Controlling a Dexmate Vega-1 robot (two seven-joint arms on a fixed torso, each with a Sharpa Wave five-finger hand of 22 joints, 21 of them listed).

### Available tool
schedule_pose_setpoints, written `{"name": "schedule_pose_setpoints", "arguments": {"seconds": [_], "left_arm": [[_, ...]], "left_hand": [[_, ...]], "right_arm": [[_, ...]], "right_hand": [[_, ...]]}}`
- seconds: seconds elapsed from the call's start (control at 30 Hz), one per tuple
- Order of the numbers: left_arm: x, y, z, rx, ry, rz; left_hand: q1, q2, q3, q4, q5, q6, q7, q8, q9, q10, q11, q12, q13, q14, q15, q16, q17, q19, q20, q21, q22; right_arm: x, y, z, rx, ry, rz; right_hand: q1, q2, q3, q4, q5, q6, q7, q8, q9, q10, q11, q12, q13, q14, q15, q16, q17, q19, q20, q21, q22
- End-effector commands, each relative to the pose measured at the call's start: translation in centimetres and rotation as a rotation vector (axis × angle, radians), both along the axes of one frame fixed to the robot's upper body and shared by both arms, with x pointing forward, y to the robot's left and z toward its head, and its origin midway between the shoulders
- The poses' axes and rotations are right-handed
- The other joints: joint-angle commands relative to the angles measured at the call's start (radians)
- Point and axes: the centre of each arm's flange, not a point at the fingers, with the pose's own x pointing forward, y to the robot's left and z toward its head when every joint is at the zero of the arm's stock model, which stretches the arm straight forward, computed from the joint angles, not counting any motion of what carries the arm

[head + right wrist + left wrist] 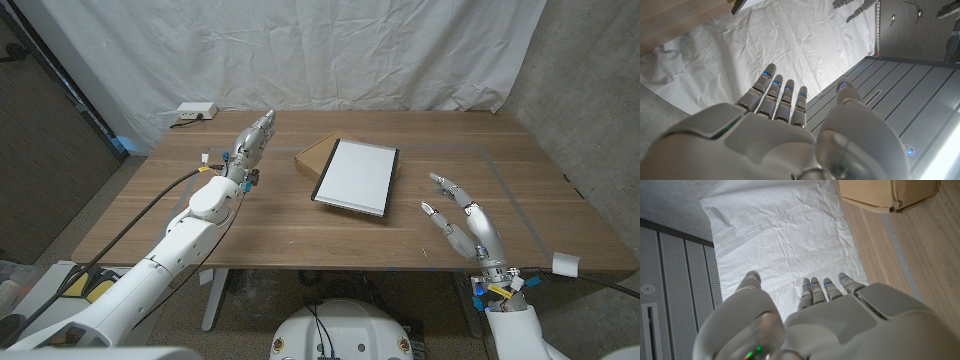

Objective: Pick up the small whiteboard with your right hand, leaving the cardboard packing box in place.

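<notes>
A creased white cloth backdrop hangs behind a wooden counter with straight brown grain and a faint taped outline toward its right side. Near the middle of the head view lies the small whiteboard, a flat rectangle with a smooth white face and a thin dark frame, tilted so its upper left part rests on the cardboard packing box, a low brown box whose corner shows from beneath the board's upper left. A white power strip sits at the counter's far edge in the upper left of the frame. The left wrist view gives what the head view does not: the box up close, matte tan card with a folded flap edge, above the left hand's glossy grey-white back, and grey corrugated wall panels beside the cloth. The right wrist view shows the whiteboard's dark corner at the upper left of the frame and the far left hand small at the top right. In the head view the left hand is stretched toward the upper centre, left of the box, its fingers straight, close together and holding nothing. The right hand is raised in the lower right of the frame, well apart from the whiteboard, its fingers side by side, partly curled and empty, reaching up and left.
</notes>
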Motion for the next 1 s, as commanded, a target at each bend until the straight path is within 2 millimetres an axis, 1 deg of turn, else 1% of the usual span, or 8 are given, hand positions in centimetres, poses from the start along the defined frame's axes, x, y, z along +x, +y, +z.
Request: {"name": "schedule_pose_setpoints", "arguments": {"seconds": [0.03, 0.13, 0.23, 0.3, 0.4, 0.43, 0.67, 1.0], "left_arm": [[-0.5, 1.3, -0.4, 0.002, -0.004, -0.007], [-0.6, 1.6, -0.4, 0.005, -0.008, -0.008], [-0.7, 1.9, -0.5, 0.006, -0.010, -0.014], [-0.8, 2.0, -0.4, 0.011, -0.012, -0.012], [-0.9, 2.3, -0.3, 0.009, -0.021, -0.013], [-0.9, 2.4, -0.3, 0.007, -0.023, -0.016], [-0.8, 2.8, -0.2, 0.021, -0.025, -0.020], [-0.7, 3.4, -0.2, 0.027, -0.023, -0.026]], "left_hand": [[0.009, 0.006, -0.002, 0.001, -0.004, 0.002, 0.001, -0.006, 0.005, -0.002, 0.003, -0.003, 0.002, 0.002, 0.002, 0.000, 0.005, -0.007, -0.024, 0.000, 0.006], [0.009, 0.006, -0.002, 0.001, -0.004, 0.002, 0.001, -0.006, 0.005, -0.002, 0.003, -0.004, 0.002, 0.003, 0.002, 0.000, 0.005, -0.007, -0.024, 0.000, 0.006], [0.009, 0.007, -0.003, 0.001, -0.005, 0.003, 0.002, -0.007, 0.004, -0.003, 0.000, -0.004, 0.001, 0.003, 0.003, 0.000, 0.005, -0.007, -0.024, 0.000, 0.006], [0.009, 0.007, -0.003, 0.001, -0.005, 0.002, 0.001, -0.007, 0.004, -0.001, 0.002, -0.004, 0.001, 0.003, 0.003, 0.000, 0.005, -0.008, -0.024, 0.000, 0.006], [0.009, 0.007, -0.003, 0.002, -0.006, 0.002, 0.001, -0.008, 0.004, -0.002, 0.003, -0.004, 0.001, 0.003, 0.003, 0.000, 0.005, -0.009, -0.022, -0.001, 0.006], [0.009, 0.008, -0.004, 0.002, -0.006, 0.002, 0.001, -0.008, 0.004, -0.002, 0.003, -0.004, 0.001, 0.003, 0.003, 0.000, 0.005, -0.009, -0.022, -0.001, 0.006], [0.009, 0.009, -0.004, 0.002, -0.007, 0.003, 0.002, -0.008, 0.004, -0.002, 0.004, -0.005, 0.001, 0.003, 0.004, -0.001, 0.005, -0.010, -0.020, -0.001, 0.006], [0.009, 0.010, -0.005, 0.003, -0.008, 0.004, 0.002, -0.009, 0.004, -0.002, 0.003, -0.006, 0.001, 0.002, 0.005, -0.001, 0.005, -0.009, -0.019, -0.001, 0.006]], "right_arm": [[-1.1, 1.8, -0.3, -0.086, -0.049, -0.105], [-1.3, 2.2, -0.3, -0.105, -0.060, -0.131], [-1.5, 2.6, -0.5, -0.124, -0.071, -0.159], [-1.7, 2.9, -0.6, -0.137, -0.077, -0.180], [-1.9, 3.5, -0.8, -0.152, -0.086, -0.213], [-2.0, 3.7, -0.8, -0.161, -0.090, -0.222], [-1.8, 5.0, -1.6, -0.205, -0.113, -0.283], [-1.4, 6.2, -2.0, -0.272, -0.136, -0.331]], "right_hand": [[0.017, -0.003, 0.004, 0.005, 0.008, 0.008, -0.009, -0.001, 0.005, 0.024, -0.014, 0.010, 0.003, 0.022, -0.092, 0.006, 0.004, 0.021, -0.095, 0.003, 0.004], [0.020, -0.006, 0.004, 0.004, 0.010, 0.018, -0.014, 0.002, 0.005, 0.032, -0.017, 0.012, 0.003, 0.020, -0.090, 0.004, 0.005, 0.023, -0.096, 0.002, 0.004], [0.026, -0.008, 0.005, 0.003, 0.013, 0.016, -0.014, 0.001, 0.005, 0.048, -0.027, 0.019, 0.004, 0.019, -0.093, 0.002, 0.006, 0.027, -0.100, 0.001, 0.004], [0.029, -0.008, 0.007, 0.003, 0.015, 0.016, -0.014, 0.001, 0.005, 0.048, -0.032, 0.019, 0.006, 0.020, -0.088, 0.002, 0.007, 0.027, -0.100, -0.001, 0.005], [0.032, -0.008, 0.008, 0.002, 0.017, 0.016, -0.014, 0.001, 0.006, 0.047, -0.032, 0.019, 0.007, 0.016, -0.086, 0.000, 0.008, 0.023, -0.098, -0.003, 0.005], [0.041, -0.008, 0.011, 0.000, 0.021, 0.020, -0.018, 0.003, 0.006, 0.046, -0.031, 0.019, 0.010, -0.002, -0.080, -0.008, 0.011, 0.010, -0.094, -0.012, 0.005], [0.056, -0.013, 0.014, 0.000, 0.032, 0.034, -0.029, 0.007, 0.007, 0.020, -0.030, 0.013, 0.017, -0.051, -0.070, -0.027, 0.017, -0.027, -0.087, -0.033, 0.005], [0.064, -0.015, 0.015, 0.001, 0.039, 0.037, -0.033, 0.007, 0.008, 0.006, -0.030, 0.009, 0.021, -0.071, -0.068, -0.033, 0.021, -0.045, -0.084, -0.045, 0.006]]}}
